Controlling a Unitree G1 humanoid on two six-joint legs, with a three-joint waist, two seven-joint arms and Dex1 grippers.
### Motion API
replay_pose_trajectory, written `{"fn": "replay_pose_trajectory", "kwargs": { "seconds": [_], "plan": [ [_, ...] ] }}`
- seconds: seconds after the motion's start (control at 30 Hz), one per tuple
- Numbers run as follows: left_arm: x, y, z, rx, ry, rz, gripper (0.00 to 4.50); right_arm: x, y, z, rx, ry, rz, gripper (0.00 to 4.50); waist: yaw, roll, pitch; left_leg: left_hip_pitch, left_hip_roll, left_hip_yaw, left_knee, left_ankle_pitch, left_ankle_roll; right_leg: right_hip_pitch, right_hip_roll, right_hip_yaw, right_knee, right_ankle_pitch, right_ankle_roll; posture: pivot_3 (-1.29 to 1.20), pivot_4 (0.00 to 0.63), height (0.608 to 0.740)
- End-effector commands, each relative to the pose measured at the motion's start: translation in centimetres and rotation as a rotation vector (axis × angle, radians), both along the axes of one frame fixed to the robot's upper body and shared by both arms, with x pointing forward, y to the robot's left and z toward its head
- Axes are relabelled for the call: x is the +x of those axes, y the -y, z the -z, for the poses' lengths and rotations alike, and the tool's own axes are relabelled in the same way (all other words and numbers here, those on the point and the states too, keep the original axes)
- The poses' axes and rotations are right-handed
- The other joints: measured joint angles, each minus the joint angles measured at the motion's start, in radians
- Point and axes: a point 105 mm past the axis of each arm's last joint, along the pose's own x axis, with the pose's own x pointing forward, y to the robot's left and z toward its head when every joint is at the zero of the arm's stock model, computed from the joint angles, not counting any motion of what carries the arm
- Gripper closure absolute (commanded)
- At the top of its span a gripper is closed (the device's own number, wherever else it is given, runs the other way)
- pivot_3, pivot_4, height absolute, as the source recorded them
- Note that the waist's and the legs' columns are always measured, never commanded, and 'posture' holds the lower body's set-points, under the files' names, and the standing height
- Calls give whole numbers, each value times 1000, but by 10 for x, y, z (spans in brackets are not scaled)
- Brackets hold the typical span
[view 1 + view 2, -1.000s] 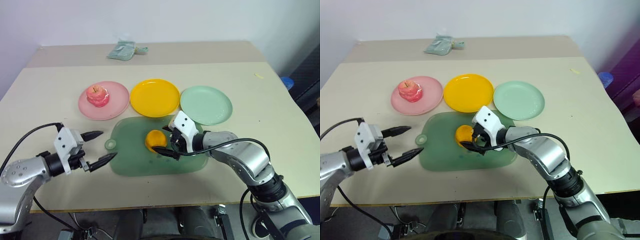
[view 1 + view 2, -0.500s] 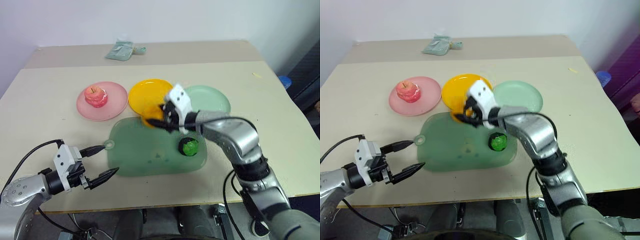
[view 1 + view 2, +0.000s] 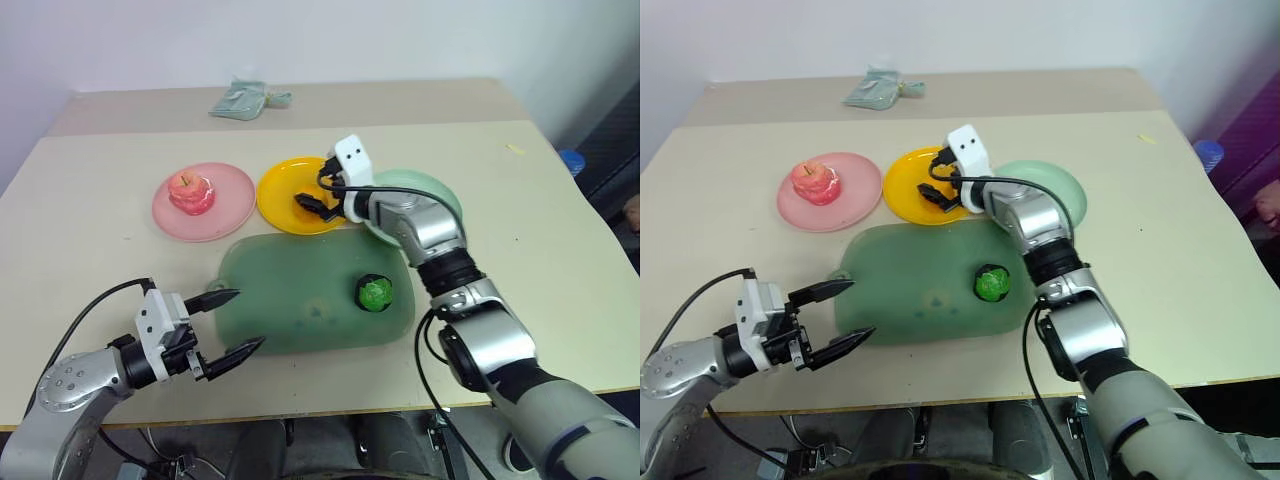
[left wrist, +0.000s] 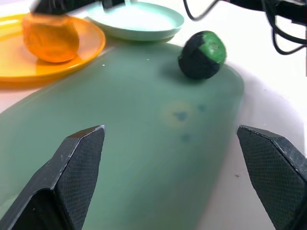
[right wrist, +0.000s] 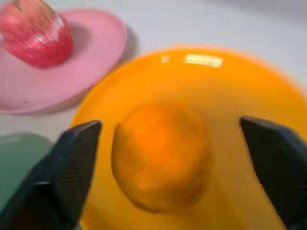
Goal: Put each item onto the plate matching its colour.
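While the right gripper [image 5: 163, 158] hangs over the yellow plate [image 3: 280, 190], its fingers stand wide apart on either side of the orange [image 5: 160, 155], which sits on that plate and looks let go. The apple [image 3: 193, 190] rests on the pink plate [image 3: 225, 215]. That leaves the green fruit [image 3: 375, 293] on the board [image 3: 290, 300], near the mint plate [image 3: 440, 200] but not on it. The left gripper [image 3: 228, 322] hovers low at the board's left end, spread wide and holding nothing. My worry is the withdrawal: a finger brushing the round orange could roll it off the shallow plate, and the green fruit would roll just as easily under a clumsy grab.
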Motion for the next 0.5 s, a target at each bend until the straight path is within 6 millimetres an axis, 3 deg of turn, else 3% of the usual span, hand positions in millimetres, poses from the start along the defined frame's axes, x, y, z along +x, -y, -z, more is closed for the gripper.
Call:
{"fn": "replay_pose_trajectory", "kwargs": {
  "seconds": [0.03, 0.17, 0.27, 0.5],
  "plan": [
    [-5, 10, -6, -15, 29, 42, 0, -39, 18, -33, 23, 147, -177, 36, 3, 0, 0, 0, 0, -1, 0, 0, 0, 1, 0, 0, -1, 0, 0, 0, 150, 740],
    [-4, 14, -1, -14, 18, 77, 0, -112, 54, -19, -53, 98, -406, 36, 7, 1, 0, 1, 1, -2, 0, -1, 1, 4, -1, -1, -3, 0, 0, 0, 150, 740],
    [0, 17, -1, -19, 20, 113, 0, -141, 63, 3, -86, -17, -449, 36, -4, 1, 0, 2, 1, -1, 0, -1, 1, 5, 0, -1, -3, 0, 0, 0, 150, 740],
    [8, 31, -5, -35, 38, 190, 0, -145, 66, 62, -211, -123, -352, 36, -14, 1, 0, 4, 2, 0, 1, -1, 1, 5, 4, 0, -2, 0, -1, 0, 150, 740]
  ]
}}
